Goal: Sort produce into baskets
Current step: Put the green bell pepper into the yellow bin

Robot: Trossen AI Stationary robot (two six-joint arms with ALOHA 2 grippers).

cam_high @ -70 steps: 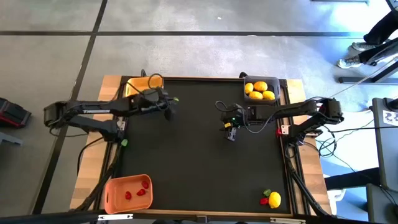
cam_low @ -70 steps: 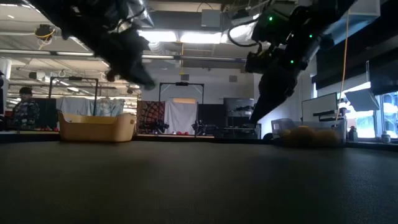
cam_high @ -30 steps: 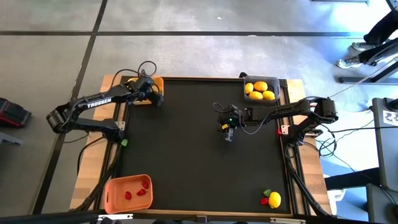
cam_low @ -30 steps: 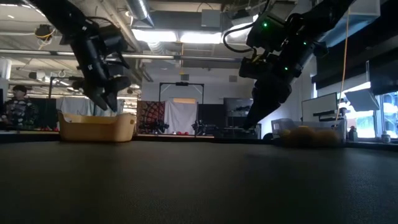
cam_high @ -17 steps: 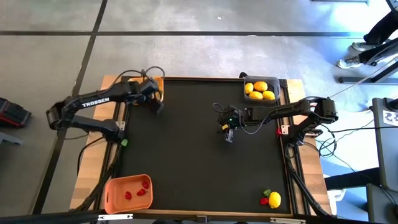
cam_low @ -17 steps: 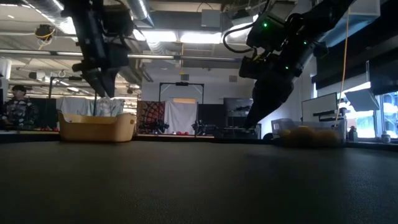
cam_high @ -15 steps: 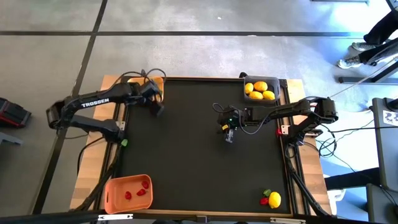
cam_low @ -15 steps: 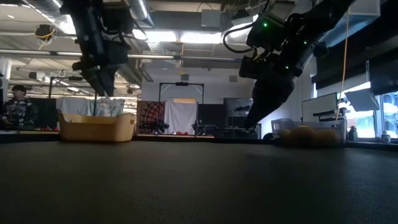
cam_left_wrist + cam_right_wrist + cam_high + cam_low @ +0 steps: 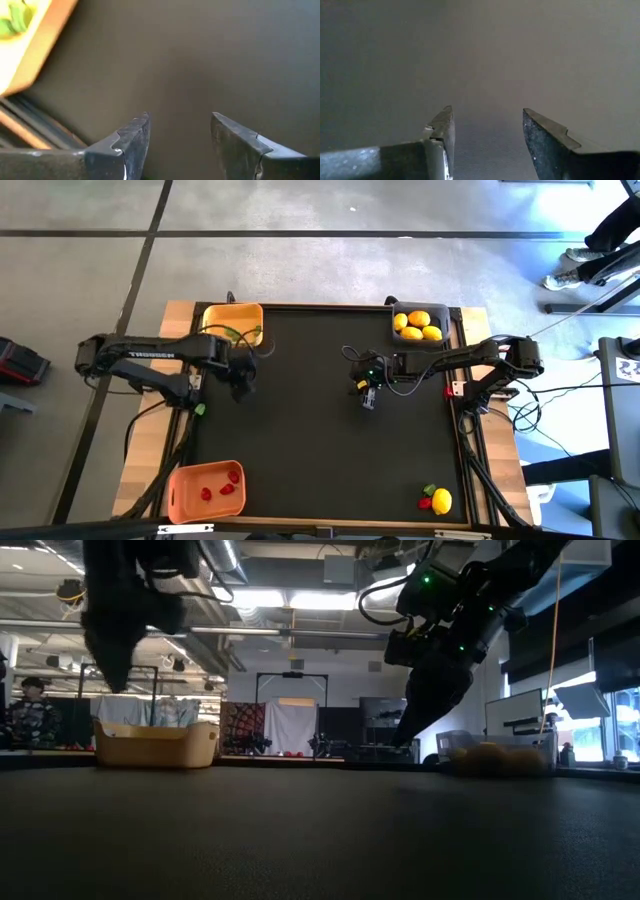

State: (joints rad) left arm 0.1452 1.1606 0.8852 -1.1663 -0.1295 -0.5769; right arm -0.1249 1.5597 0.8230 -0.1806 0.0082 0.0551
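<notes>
Between picks, apparently: left gripper point(image 9: 240, 387) parted and empty just below the yellow basket point(image 9: 214, 317) at upper left, right gripper point(image 9: 367, 396) likewise mid-frame; next, drawing the left arm back toward the left edge.

The left arm point(image 9: 150, 356) reaches in from the tabletop's left edge, elbow folded near that edge, its left gripper point(image 9: 240, 385) raised above the mat with fingers point(image 9: 131, 140) parted and empty. The right arm point(image 9: 470, 360) stretches from the right edge toward the middle, its right gripper point(image 9: 369, 395) hovering, fingers point(image 9: 542, 131) apart, nothing between them.
</notes>
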